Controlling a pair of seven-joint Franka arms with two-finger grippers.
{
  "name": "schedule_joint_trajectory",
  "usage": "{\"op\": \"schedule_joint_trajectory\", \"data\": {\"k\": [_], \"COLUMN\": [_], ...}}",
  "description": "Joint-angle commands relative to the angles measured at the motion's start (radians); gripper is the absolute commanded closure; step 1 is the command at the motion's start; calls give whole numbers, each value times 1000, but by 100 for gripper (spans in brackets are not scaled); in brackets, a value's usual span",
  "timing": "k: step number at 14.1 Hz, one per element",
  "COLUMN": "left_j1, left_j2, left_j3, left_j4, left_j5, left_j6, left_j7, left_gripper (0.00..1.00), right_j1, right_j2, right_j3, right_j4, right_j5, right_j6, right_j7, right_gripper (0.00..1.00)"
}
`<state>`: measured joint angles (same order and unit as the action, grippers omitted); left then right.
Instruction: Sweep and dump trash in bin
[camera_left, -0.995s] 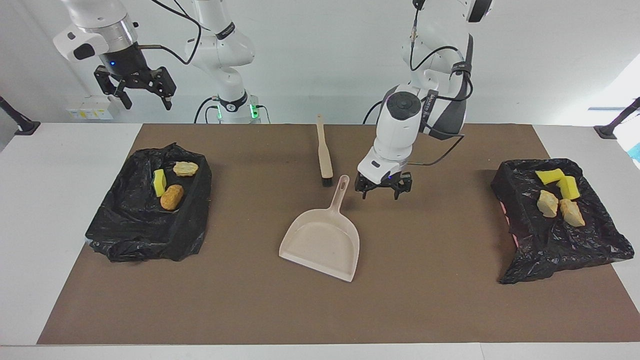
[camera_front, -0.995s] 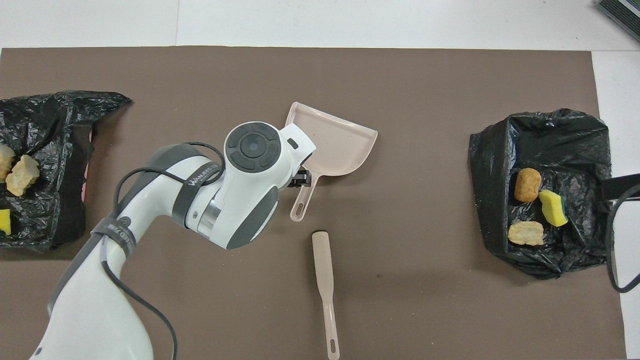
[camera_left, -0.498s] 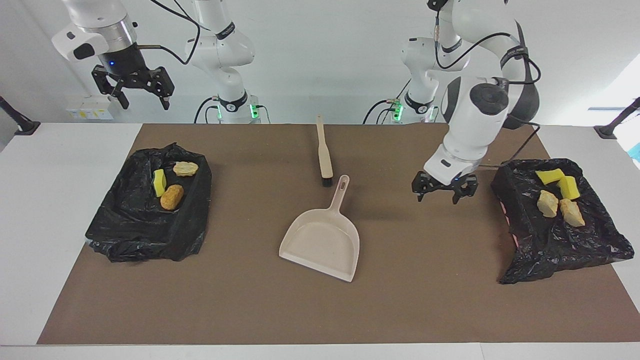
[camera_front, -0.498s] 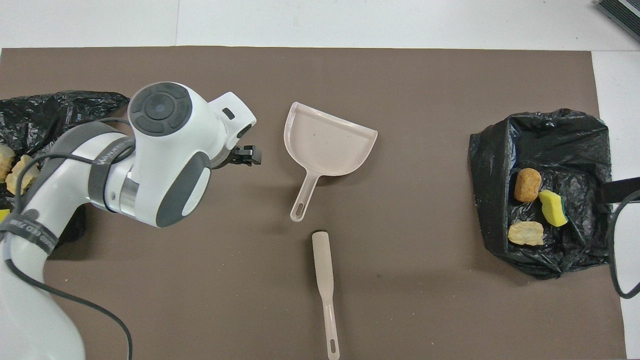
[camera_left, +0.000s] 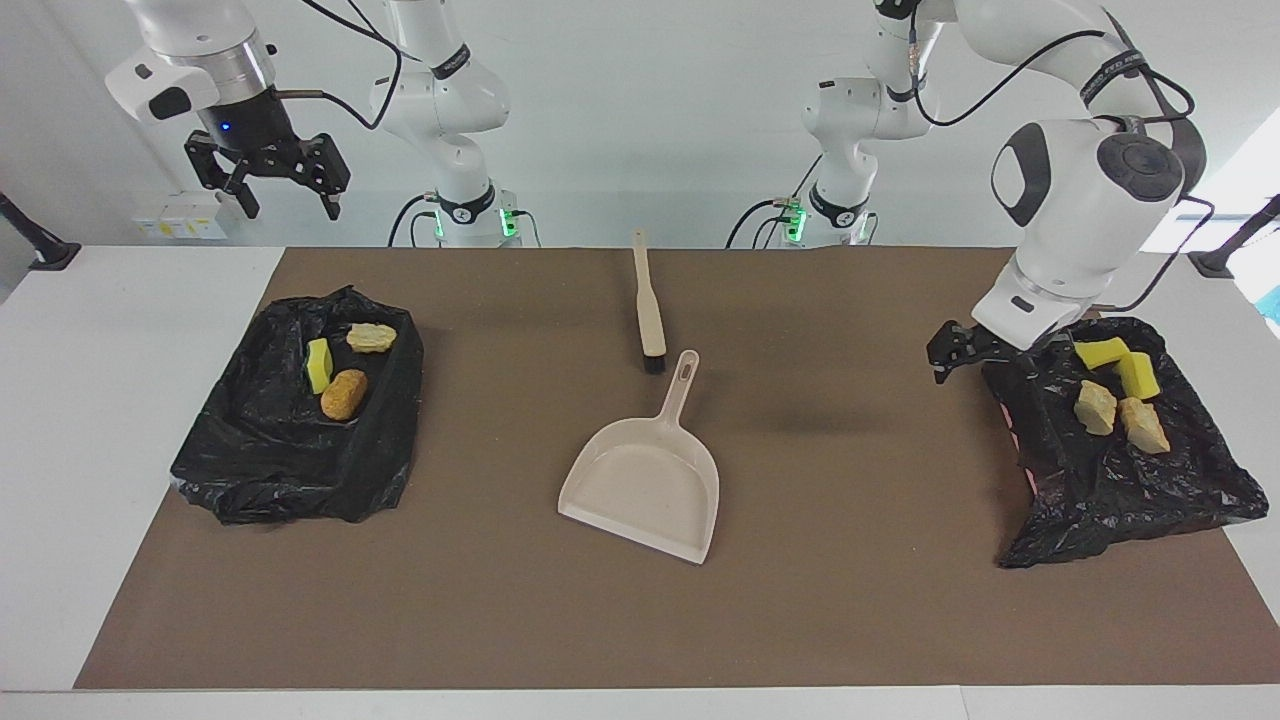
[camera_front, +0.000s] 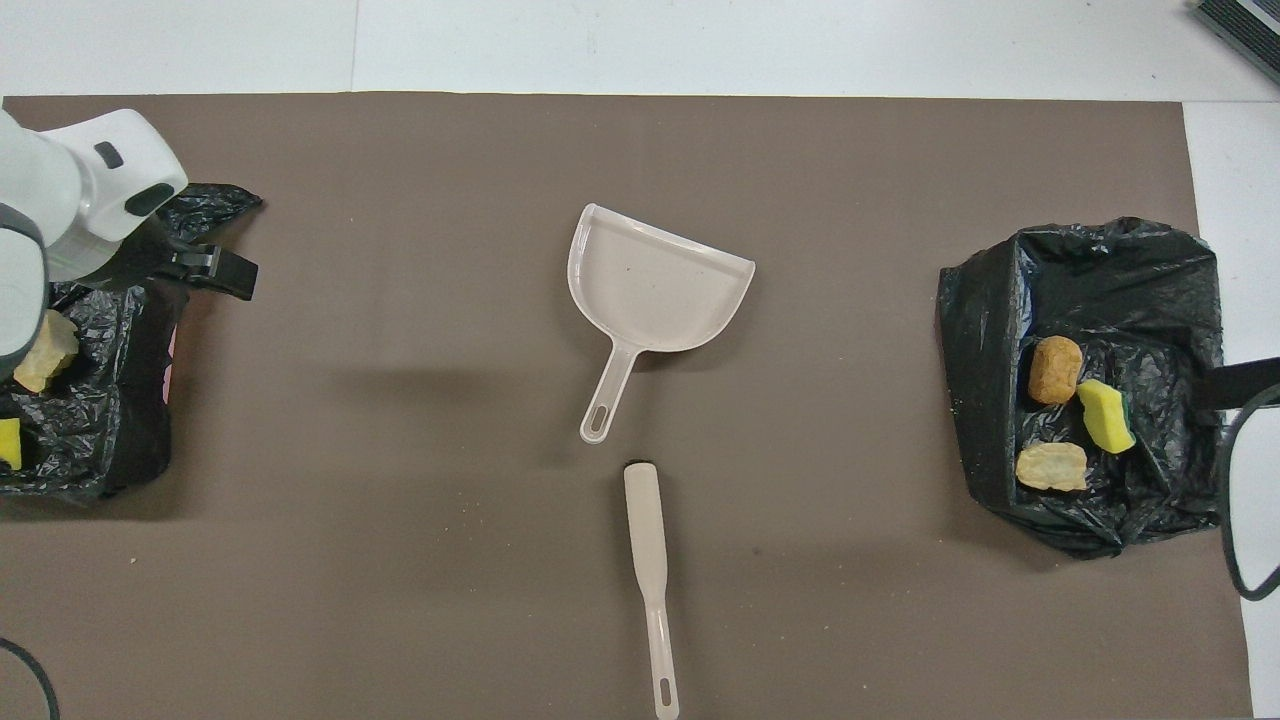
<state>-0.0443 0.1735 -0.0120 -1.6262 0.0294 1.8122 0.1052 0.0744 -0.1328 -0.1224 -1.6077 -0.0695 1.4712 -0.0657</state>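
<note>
Nearest the robots, the brush (camera_left: 649, 300) lies idle beside the dustpan (camera_left: 645, 480), both set down mid-counter. All trash (camera_left: 343, 393) sits inside the two black-lined bins (camera_left: 290, 450). Left gripper (camera_left: 985, 355), open and empty, hangs over one bin's edge; right gripper (camera_left: 268, 170) waits raised, open, empty.

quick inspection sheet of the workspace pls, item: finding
surface: brown mat on a white table.
job's things: seven scraps, all in the two black-lined bins: three in the bin at the right arm's end, four in the bin at the left arm's end.
clutter: dustpan and brush lie mid-mat, apart.
grippers: left gripper open, over the rim of its bin; right gripper open, raised, waiting.
cables: black cables run along both arms.
surroundings: white wall; black stands at both sides, a white labelled box.
</note>
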Motion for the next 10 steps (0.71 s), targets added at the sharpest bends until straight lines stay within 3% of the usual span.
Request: {"op": "schedule_joint_trajectory", "data": {"k": [1,10], "left_j1": [64,-31], "left_j2": [-26,-103], "left_j3": [-9,-31], "left_j4": [5,-1], "left_j5": [-39,-39], "left_j6": [-33,-116], "left_j7": [16,-58], "left_gripper": [0,0], "right_j1": [-2,-2], "right_j2": [-27,-27], "right_j3": [4,4], "right_j4": [-34,-34], "right_j5": [-10,-10], "right_j6": [20,17], "right_j7": [-17,-17], "right_gripper": [0,0]}}
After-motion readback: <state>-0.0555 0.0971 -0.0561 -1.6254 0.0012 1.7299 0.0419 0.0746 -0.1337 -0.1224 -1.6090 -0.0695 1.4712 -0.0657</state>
